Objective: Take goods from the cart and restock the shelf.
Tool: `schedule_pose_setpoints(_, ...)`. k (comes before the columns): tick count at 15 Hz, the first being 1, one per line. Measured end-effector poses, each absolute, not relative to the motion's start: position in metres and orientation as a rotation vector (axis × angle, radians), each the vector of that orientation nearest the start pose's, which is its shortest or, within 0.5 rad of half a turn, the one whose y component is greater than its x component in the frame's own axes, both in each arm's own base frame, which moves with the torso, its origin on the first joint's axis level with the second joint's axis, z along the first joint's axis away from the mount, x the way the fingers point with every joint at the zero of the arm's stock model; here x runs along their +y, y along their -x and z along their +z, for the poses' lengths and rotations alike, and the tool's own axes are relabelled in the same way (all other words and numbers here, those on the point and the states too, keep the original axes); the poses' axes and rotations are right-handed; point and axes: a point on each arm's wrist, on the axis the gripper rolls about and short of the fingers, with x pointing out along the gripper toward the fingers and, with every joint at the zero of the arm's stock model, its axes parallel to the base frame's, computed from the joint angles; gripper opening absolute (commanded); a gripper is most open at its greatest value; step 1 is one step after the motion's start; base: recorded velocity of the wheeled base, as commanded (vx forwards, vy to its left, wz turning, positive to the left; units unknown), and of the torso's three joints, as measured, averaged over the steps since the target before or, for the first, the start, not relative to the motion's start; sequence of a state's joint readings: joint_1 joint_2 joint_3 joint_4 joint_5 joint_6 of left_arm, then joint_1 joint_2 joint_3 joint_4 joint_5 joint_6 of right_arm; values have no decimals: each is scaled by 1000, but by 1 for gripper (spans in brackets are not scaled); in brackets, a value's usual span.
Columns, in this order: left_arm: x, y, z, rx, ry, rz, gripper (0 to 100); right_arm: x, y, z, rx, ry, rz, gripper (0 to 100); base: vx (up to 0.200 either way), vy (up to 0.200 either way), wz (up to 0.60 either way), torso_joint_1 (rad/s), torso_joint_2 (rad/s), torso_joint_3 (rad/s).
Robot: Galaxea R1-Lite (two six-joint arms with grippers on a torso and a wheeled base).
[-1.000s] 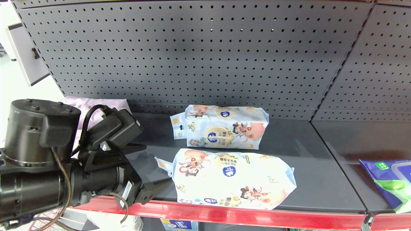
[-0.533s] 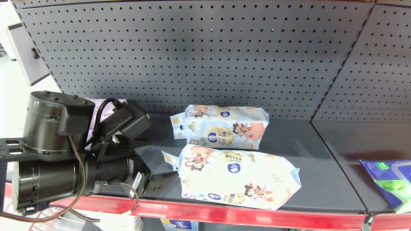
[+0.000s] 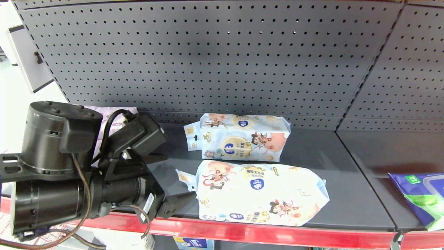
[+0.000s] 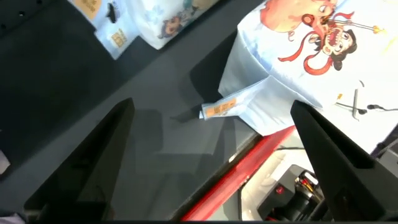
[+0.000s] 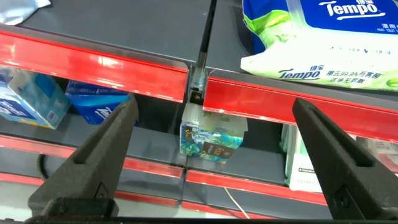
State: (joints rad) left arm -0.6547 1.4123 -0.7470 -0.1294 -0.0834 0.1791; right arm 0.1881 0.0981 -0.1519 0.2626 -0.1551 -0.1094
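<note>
Two light-blue cartoon-printed packs lie on the dark shelf (image 3: 333, 156). The front pack (image 3: 260, 194) is near the red shelf edge (image 3: 277, 234), and the back pack (image 3: 242, 137) is by the pegboard. My left gripper (image 3: 171, 180) is open at the front pack's left end. In the left wrist view the left gripper (image 4: 211, 106) has the front pack's (image 4: 305, 56) small tab (image 4: 224, 109) between its spread fingers, and the back pack (image 4: 168, 18) lies beyond. My right gripper (image 5: 214, 102) is open with nothing in it, in front of the shelf's red edges.
A purple pack (image 3: 104, 114) lies behind my left arm. A blue-and-green wipes pack (image 3: 421, 198) is on the right shelf section, also in the right wrist view (image 5: 323, 37). Boxed goods (image 5: 211, 140) stand on lower shelves. The pegboard wall (image 3: 222, 59) closes the back.
My left arm has moved slightly to the right toward the front pack. The front pack has slid a little to the right.
</note>
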Motion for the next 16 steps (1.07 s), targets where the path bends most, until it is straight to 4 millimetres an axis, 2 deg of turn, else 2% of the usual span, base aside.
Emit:
schedule_pose_setpoints(12, -136, -172, 198, 450, -317, -769, 100, -9, 27, 94, 201, 144, 44, 100, 0, 0, 0, 0, 0, 0)
schedule_pose_setpoints(16, -121, -170, 199, 443, -297, -710, 100, -9, 27, 93, 203, 144, 44, 100, 0, 0, 0, 0, 0, 0)
